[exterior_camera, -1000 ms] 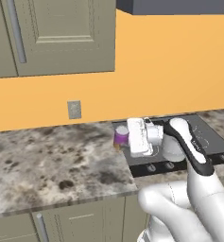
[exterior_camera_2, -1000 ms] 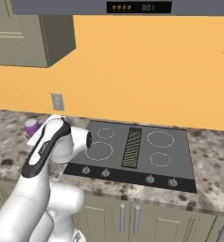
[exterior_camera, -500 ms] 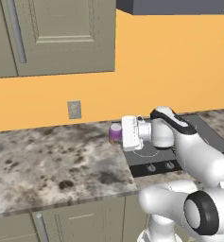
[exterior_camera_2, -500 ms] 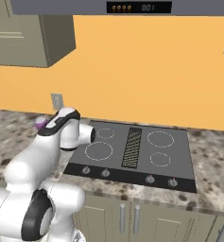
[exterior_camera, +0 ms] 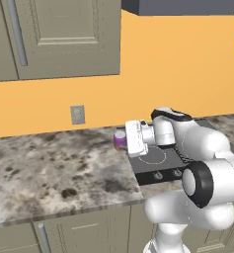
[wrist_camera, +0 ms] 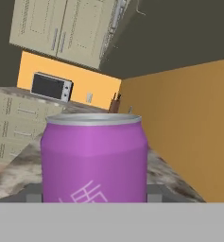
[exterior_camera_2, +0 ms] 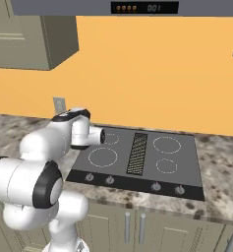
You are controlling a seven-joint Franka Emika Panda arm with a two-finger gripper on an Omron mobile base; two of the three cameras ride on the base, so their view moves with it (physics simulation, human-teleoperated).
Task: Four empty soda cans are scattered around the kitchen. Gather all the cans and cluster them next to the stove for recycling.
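A purple-pink soda can [exterior_camera: 120, 140] with a silver top hangs just above the granite counter, off the left rear corner of the black stove [exterior_camera: 159, 156]. My gripper [exterior_camera: 124, 140] reaches in from the right, level, and is shut on the can's sides. In the hand view the can [wrist_camera: 94, 160] stands upright and close between the two fingertips [wrist_camera: 33, 193]. From the right base view the stove [exterior_camera_2: 137, 152] lies to the right of my forearm, which hides the can.
Granite counter [exterior_camera: 54, 173] stretches left of the stove, with a wall outlet [exterior_camera: 78, 114] above it. Upper cabinets [exterior_camera: 59, 37] and a range hood [exterior_camera_2: 137, 7] hang overhead. A microwave [wrist_camera: 50, 86] sits on a far counter.
The arm has moved, with the elbow coming up into view from below, and the hand has levelled out. The can stays gripped and has shifted slightly left, near the stove's left rear corner.
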